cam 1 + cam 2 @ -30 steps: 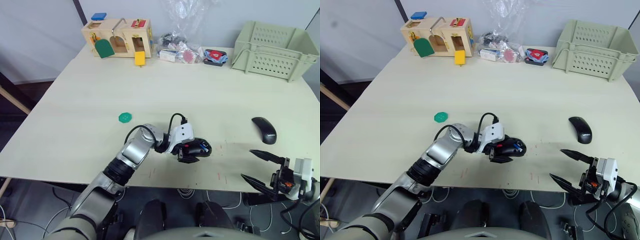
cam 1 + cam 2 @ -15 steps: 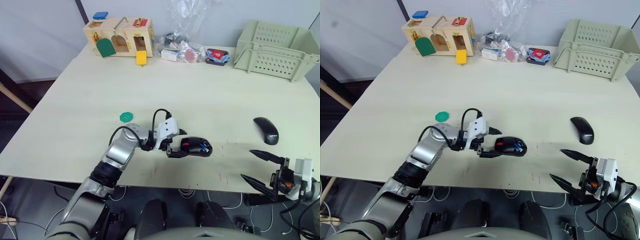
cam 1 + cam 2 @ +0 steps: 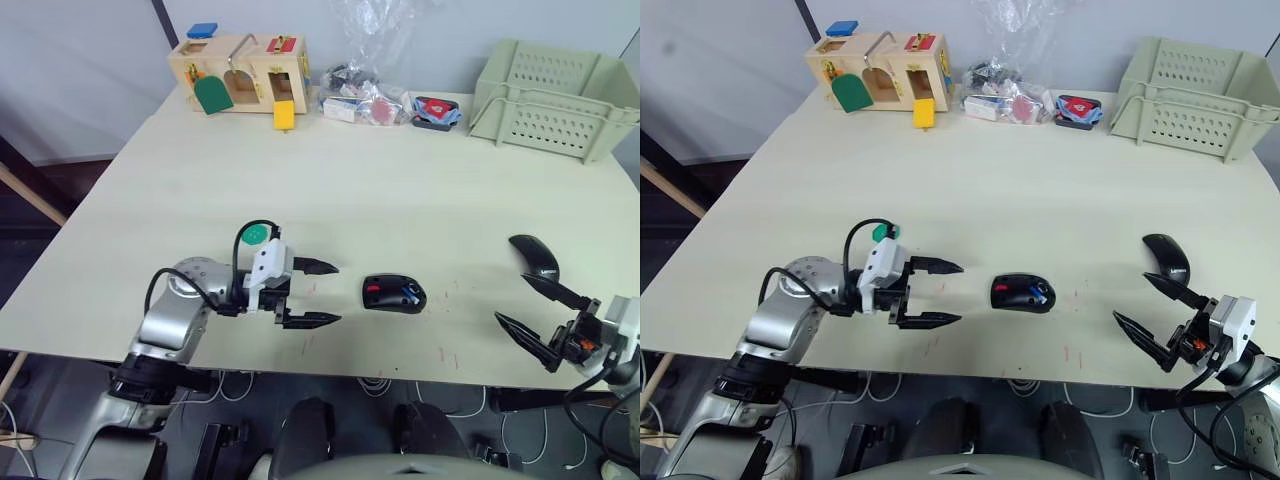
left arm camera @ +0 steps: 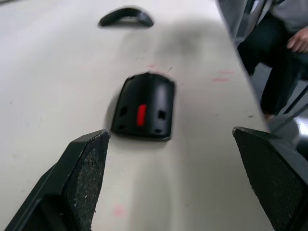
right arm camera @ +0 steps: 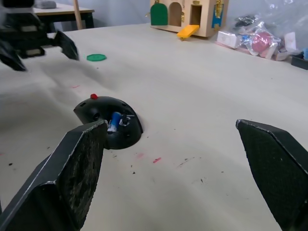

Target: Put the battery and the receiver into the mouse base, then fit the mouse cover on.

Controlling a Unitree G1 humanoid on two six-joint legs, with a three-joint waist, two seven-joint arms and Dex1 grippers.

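Head views: the left gripper [image 3: 318,293] stood with its fingers wide apart and empty, above the table [image 3: 400,190] to the left of the mouse base [image 3: 393,294] and clear of it. One second earlier this gripper was at the base; half a second earlier it was just beside it. It had withdrawn toward the green disc [image 3: 252,234]. The base lay alone near the front edge, with the battery [image 3: 408,293] seated in its hollow as a blue-and-white stick. This suggests the battery step was done. The receiver could not be made out. The mouse cover [image 3: 532,255] lay well to the right, and the right gripper [image 3: 532,308], fingers spread and empty, had moved up close beside it from lower off the edge.

Left wrist view: both pads [image 4: 82,168] framed the base, which showed a red patch. The cover lay beyond.

Right wrist view: the base with the battery inside sat at the left, beyond the left finger, whose tip overlapped it in view. The cover fitting was judged not yet begun.
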